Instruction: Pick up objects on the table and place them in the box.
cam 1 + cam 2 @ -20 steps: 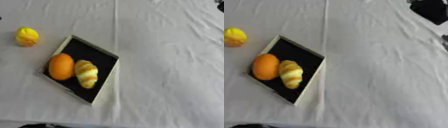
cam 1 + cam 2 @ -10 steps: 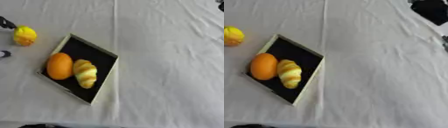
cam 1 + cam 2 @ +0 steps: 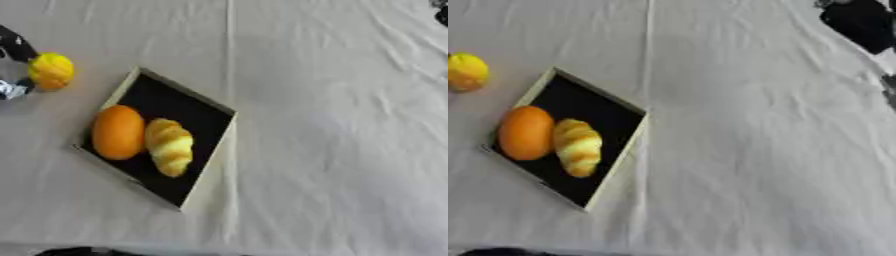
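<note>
A shallow box (image 3: 212, 165) with a cream rim and black inside lies askew at the left of the white cloth. In it sit an orange (image 3: 118, 132) and a yellow croissant-shaped bread (image 3: 170, 146) side by side. A small yellow fruit (image 3: 51, 71) lies on the cloth up and left of the box. My left hand (image 3: 12, 46) comes in at the left edge, open, with one dark finger above the fruit and a silver-tipped one (image 3: 11, 90) below it, both right beside it. A black shape at the top right corner is my right hand (image 3: 859, 22); its fingers do not show.
A white cloth (image 3: 754, 140) with creases covers the table, with wide room right of the box. A dark shape (image 3: 74, 251) shows at the bottom edge.
My left hand has come into the left eye view from the left edge and now flanks the yellow fruit. The box and its contents have stayed put.
</note>
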`<act>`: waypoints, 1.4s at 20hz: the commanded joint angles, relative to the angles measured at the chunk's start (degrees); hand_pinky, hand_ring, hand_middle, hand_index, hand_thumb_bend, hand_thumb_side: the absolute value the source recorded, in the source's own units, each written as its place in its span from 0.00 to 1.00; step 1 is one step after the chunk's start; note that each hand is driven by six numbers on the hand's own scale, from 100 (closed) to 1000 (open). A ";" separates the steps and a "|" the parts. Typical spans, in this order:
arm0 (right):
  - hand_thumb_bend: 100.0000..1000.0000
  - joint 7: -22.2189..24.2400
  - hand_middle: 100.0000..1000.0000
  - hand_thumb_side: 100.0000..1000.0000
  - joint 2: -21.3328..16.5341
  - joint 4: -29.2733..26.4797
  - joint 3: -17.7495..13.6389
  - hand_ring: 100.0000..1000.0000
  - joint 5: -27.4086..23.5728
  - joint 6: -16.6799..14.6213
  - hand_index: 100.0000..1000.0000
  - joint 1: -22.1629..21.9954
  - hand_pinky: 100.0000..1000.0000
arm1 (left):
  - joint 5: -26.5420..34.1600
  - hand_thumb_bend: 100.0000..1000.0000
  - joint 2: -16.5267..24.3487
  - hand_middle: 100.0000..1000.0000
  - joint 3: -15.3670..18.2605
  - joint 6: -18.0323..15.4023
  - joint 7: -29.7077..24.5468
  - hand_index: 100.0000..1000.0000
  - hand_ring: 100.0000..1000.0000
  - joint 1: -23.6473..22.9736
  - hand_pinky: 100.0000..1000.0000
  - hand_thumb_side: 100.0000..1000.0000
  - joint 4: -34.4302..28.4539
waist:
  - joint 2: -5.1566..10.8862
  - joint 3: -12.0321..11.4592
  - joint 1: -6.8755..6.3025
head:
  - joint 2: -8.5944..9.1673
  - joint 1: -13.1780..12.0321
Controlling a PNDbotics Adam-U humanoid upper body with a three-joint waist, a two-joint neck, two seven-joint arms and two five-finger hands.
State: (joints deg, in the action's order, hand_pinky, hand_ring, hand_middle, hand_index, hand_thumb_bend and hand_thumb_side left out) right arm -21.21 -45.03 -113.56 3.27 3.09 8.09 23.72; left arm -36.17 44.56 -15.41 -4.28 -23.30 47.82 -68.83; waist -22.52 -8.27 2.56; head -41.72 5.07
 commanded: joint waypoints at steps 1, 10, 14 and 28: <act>0.00 0.07 0.69 0.39 -0.75 -1.03 -0.33 0.72 -0.56 -0.11 0.81 0.55 0.85 | -1.10 0.04 0.54 0.40 -0.29 0.83 2.73 0.53 0.49 1.26 0.56 0.00 0.61 | 1.11 0.08 -0.24 | 0.45 -0.34; 0.00 -0.02 0.69 0.40 -0.82 -1.03 -0.44 0.72 -0.61 -0.04 0.81 -0.14 0.85 | 1.26 0.06 3.36 0.39 0.70 1.20 3.77 0.51 0.48 -0.42 0.56 0.00 -10.11 | 1.40 0.05 -0.31 | 0.29 -0.16; 0.00 -0.25 0.69 0.39 -0.99 -1.03 -0.64 0.72 -0.55 -0.15 0.81 -0.37 0.85 | 3.37 0.08 6.73 0.39 1.34 1.98 3.16 0.51 0.49 -2.14 0.57 0.00 -23.05 | 1.76 -0.19 -0.51 | 0.20 -0.12; 0.00 -0.17 0.69 0.37 -0.90 -1.03 -0.96 0.72 -0.48 -0.79 0.81 0.18 0.85 | 12.55 0.04 10.97 0.40 -4.91 3.71 -3.10 0.51 0.49 -8.22 0.57 0.00 -45.75 | 2.31 0.09 -0.68 | -0.19 -0.87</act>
State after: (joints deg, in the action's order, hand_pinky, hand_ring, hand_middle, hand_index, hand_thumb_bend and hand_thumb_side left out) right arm -21.28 -44.63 -113.58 3.20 2.87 7.55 23.26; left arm -24.07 53.49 -20.55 -0.47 -26.04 39.18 -113.60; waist -21.60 -8.19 2.07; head -41.78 4.34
